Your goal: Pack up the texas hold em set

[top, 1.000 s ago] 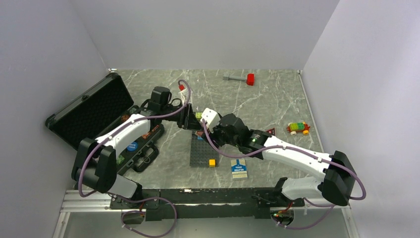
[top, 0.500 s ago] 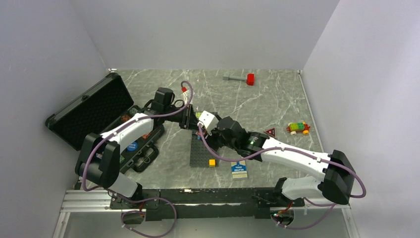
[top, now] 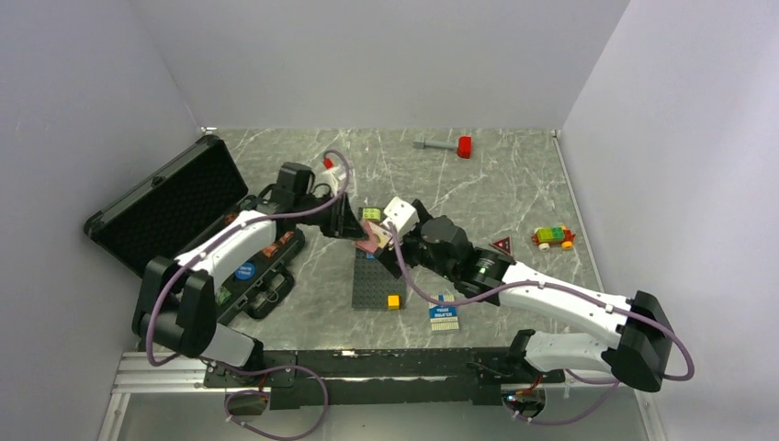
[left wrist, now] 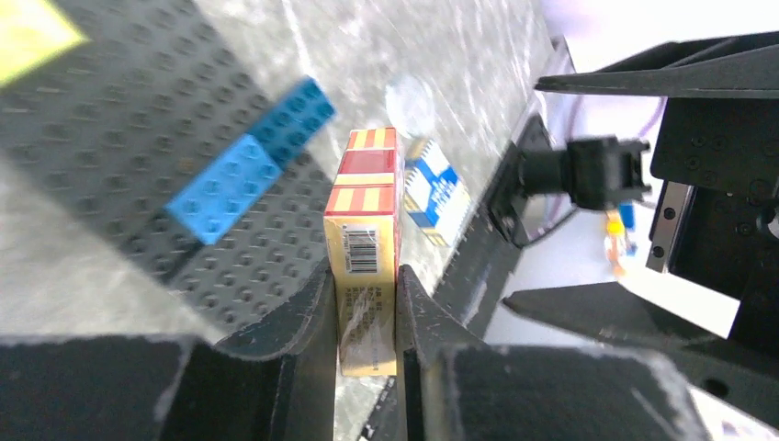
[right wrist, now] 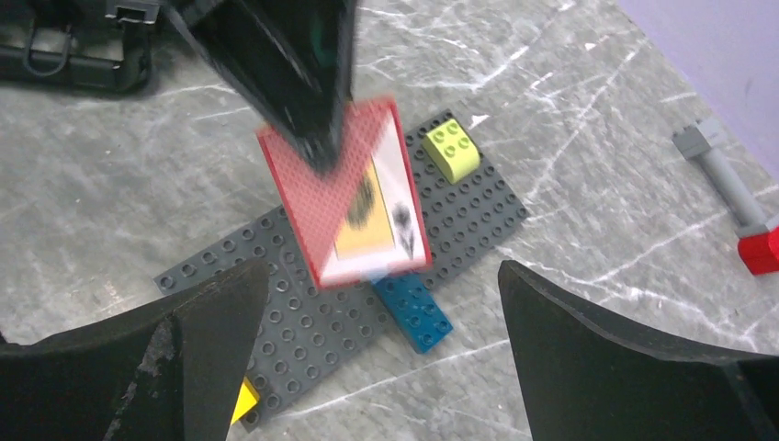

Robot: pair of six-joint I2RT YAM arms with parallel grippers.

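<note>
1. Top view: the pink card pack (top: 372, 241) hangs over the far half of the baseplate (top: 377, 285). It is mostly hidden between the left gripper (top: 354, 225), clamped on it, and the right gripper (top: 381, 250), spread wide. The blue-white pack (top: 444, 314) lies just right of the baseplate's near corner, and the open case (top: 170, 207) lies to its left.
2. Left wrist: both fingers (left wrist: 317, 308) pinch the pink card pack's near end. A blue brick (left wrist: 248, 161) sits on the baseplate beneath.
3. Right wrist: the pink card pack is blurred, its top corner covered. The right jaws touch nothing. Beyond the baseplate, the hammer (right wrist: 735, 207) is cut off.
</note>
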